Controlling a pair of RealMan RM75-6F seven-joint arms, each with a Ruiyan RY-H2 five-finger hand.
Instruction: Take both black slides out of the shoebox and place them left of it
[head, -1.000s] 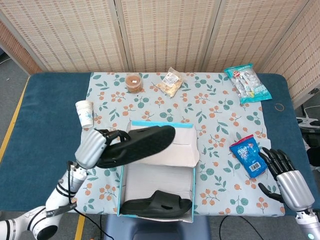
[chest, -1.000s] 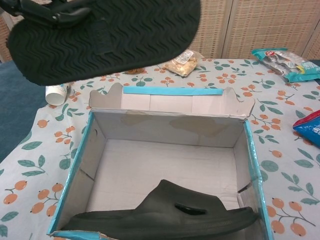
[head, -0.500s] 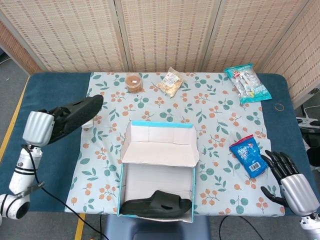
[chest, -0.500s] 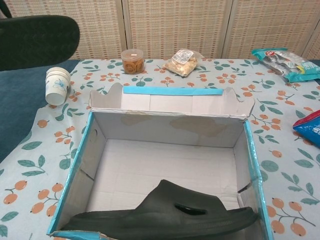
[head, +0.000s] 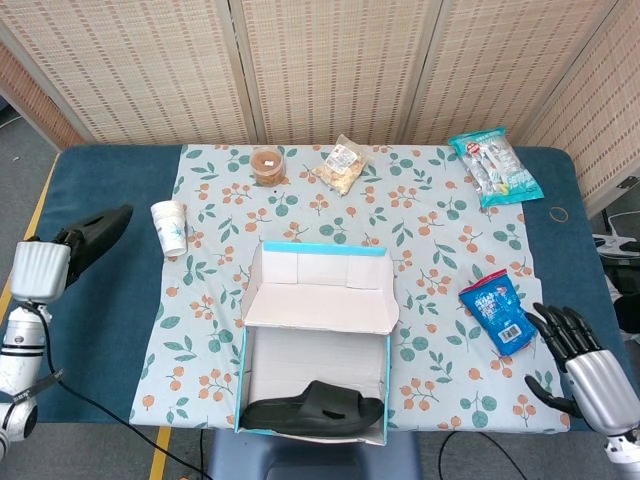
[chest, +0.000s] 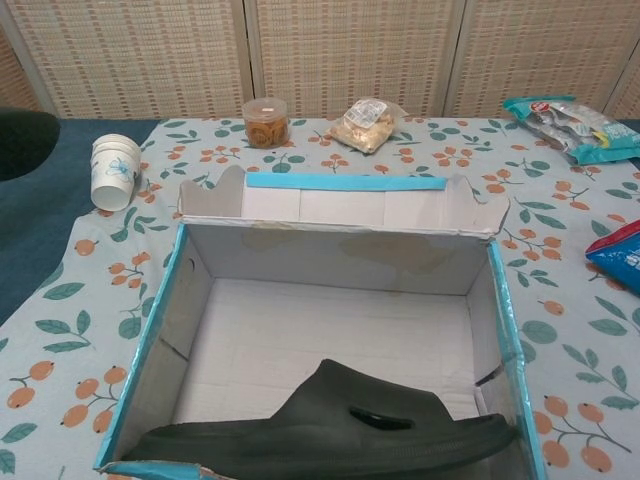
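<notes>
Swung way out left now, left hand (head: 45, 265) gripping one smooth black rubber slide (head: 100, 228); other slide (head: 313, 407) sits in cardboard shoebox (head: 318, 300), right hand (head: 580, 355) splayed loose.

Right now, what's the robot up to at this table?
It's emptying a shoebox of black slides. The left hand holds one slide out over the blue table, far left of the box and past the paper cups. The second slide lies in the box against its near wall. The right hand is open and idle at the table's near right edge, beside a blue snack packet.
</notes>
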